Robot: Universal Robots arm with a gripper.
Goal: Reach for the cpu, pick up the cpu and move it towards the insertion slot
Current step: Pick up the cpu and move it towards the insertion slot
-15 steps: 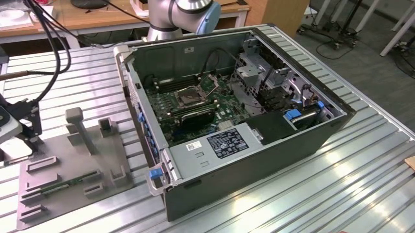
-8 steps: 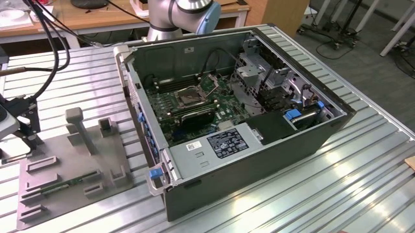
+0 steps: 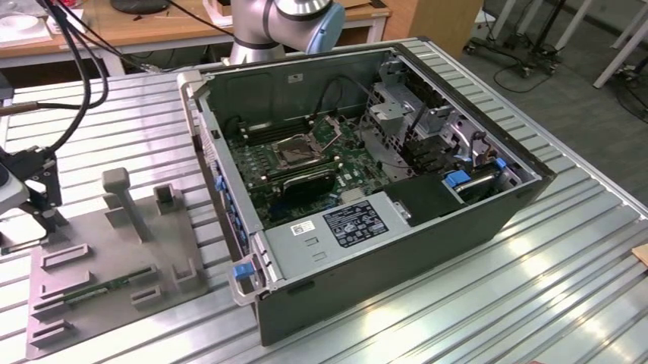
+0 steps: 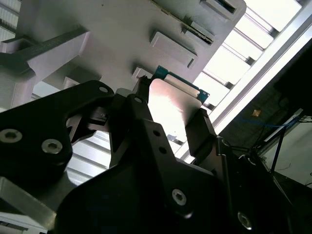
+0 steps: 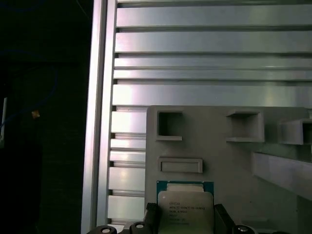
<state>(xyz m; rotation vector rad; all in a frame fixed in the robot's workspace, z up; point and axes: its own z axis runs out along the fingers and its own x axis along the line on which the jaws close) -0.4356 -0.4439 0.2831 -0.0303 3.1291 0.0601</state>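
The cpu (image 5: pixel 185 207) is a small square chip with a silvery face on a green board, seen in both wrist views, cpu (image 4: pixel 173 102). My gripper (image 5: pixel 185 219) is shut on it, one black finger against each side edge. The chip sits just over the grey fixture plate (image 5: pixel 219 161), near that plate's edge. In the exterior view my gripper (image 3: pixel 36 205) is at the far left, over the back corner of the grey fixture (image 3: pixel 111 258). The insertion slot (image 3: pixel 296 150), a metal-framed socket with a dark centre, lies on the motherboard inside the open computer case (image 3: pixel 405 250), near the exterior view's middle.
A green memory stick (image 3: pixel 102 290) lies in the fixture, among upright grey posts (image 3: pixel 121 199). The case walls rise around the motherboard, with drive cages and cables (image 3: pixel 426 129) on its right side. Black cables (image 3: pixel 81 83) hang near the gripper. The ribbed metal table (image 3: pixel 526 288) surrounds everything.
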